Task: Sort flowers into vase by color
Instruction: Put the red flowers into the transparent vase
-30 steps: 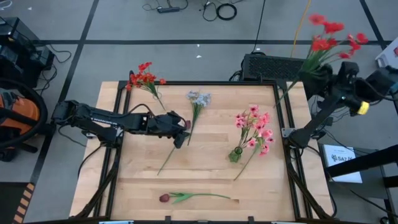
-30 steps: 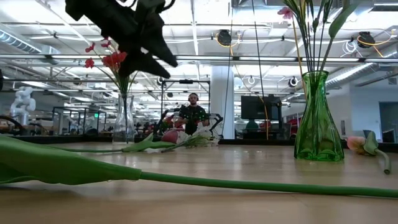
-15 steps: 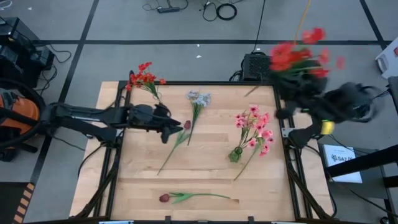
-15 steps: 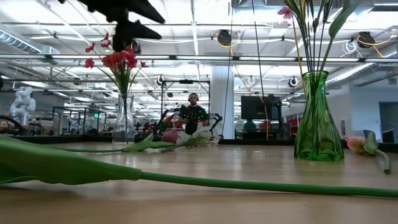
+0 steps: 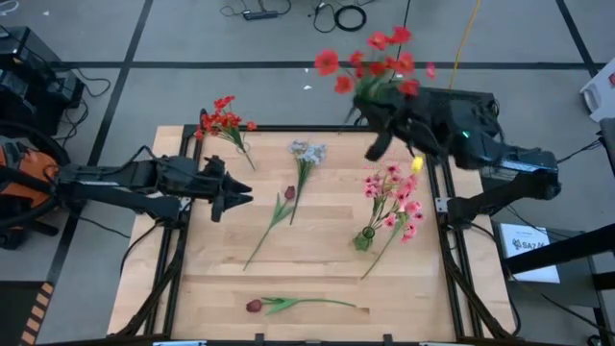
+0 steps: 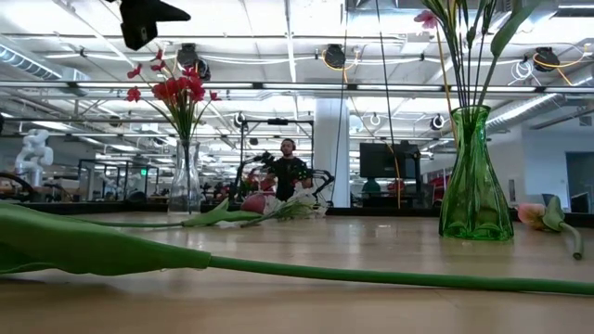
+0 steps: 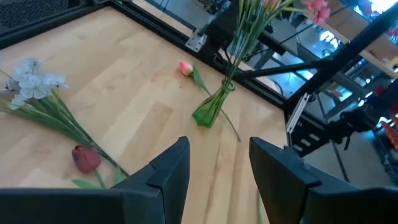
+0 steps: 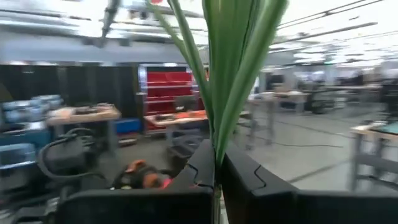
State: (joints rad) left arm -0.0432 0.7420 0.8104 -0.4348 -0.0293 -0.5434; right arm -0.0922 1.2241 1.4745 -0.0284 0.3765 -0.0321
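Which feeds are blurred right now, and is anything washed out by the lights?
High view: the red flowers in the right gripper are motion-smeared; the table is sharp. Right wrist view: the room is blurred, ceiling lights washed out. Low view: the nearest tulip stem is soft.

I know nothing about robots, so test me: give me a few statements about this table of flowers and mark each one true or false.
1. The right gripper holds a bunch of bright red artificial flowers in the air. True.
2. The green glass vase is empty. False: pink blossoms stand in it.
3. The left gripper grips a stem. False: its fingers are open and hold nothing.
4. A dark red tulip lies flat near the table's front edge. True.
5. The pale grey-blue bunch stands in a vase. False: it lies on the wooden table.
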